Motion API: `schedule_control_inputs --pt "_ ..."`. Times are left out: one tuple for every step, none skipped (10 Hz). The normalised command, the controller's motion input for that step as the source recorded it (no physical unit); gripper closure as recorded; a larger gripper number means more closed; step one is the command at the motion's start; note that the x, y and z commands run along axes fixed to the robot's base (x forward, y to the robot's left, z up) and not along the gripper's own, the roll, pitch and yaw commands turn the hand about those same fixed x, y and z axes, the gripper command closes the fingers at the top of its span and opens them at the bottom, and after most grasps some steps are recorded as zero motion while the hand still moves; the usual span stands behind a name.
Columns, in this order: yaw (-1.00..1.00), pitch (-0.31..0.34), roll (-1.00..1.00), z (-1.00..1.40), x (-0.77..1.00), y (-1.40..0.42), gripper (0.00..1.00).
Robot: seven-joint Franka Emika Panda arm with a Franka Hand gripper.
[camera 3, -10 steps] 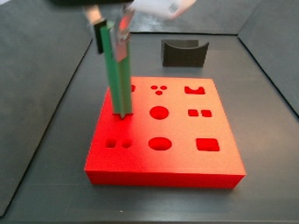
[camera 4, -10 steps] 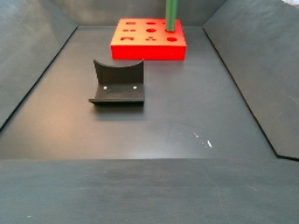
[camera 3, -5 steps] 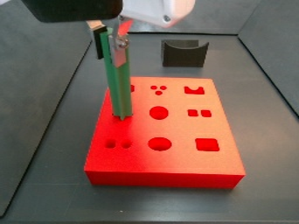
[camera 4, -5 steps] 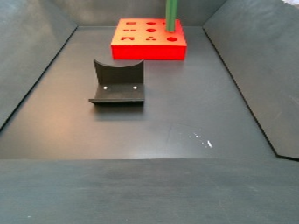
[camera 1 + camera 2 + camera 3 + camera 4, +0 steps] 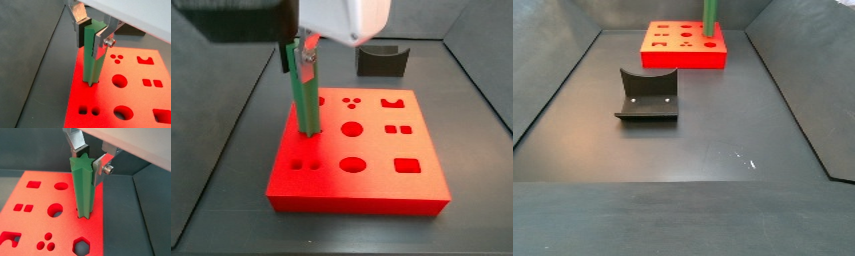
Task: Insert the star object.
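The star object (image 5: 305, 95) is a long green rod with a star-shaped top end. It stands upright with its lower end in a hole midway along a side edge of the red block (image 5: 372, 175). My gripper (image 5: 301, 48) is right above the block, shut on the rod's upper part. In both wrist views the silver fingers clamp the rod (image 5: 93, 57) (image 5: 83, 190) from two sides, the gripper (image 5: 91, 44) (image 5: 89, 164) holding just below the star tip. A side view shows only the rod (image 5: 710, 14) on the block (image 5: 680, 55); the gripper is out of that frame.
The red block (image 5: 137, 97) (image 5: 33, 220) has several other holes of different shapes. The dark fixture (image 5: 381, 60) (image 5: 647, 95) stands on the dark floor apart from the block. Dark walls enclose the floor.
The gripper has come down with the rod, whose top end now stands lower above the block. The block has shifted slightly, and the fixture has not moved.
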Motion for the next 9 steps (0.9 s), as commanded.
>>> schedule_control_inputs --pt "-0.08 0.0 0.0 -0.87 0.0 0.0 1.0" --pt "-0.07 -0.034 -0.03 -0.99 0.0 0.0 1.0" --pt "-0.08 -0.087 -0.07 -0.96 0.0 0.0 1.0" --pt "-0.07 -0.106 -0.08 -0.92 0.0 0.0 1.0" --pt "-0.07 -0.129 -0.09 -0.87 0.0 0.0 1.0" --pt "-0.07 -0.103 -0.06 -0.96 0.0 0.0 1.0" --pt "-0.03 -0.049 0.0 -1.0 0.05 0.0 1.0" --pt "-0.05 -0.029 0.0 -1.0 0.03 0.0 1.0" --pt "-0.06 -0.024 0.0 -1.0 0.0 0.0 1.0"
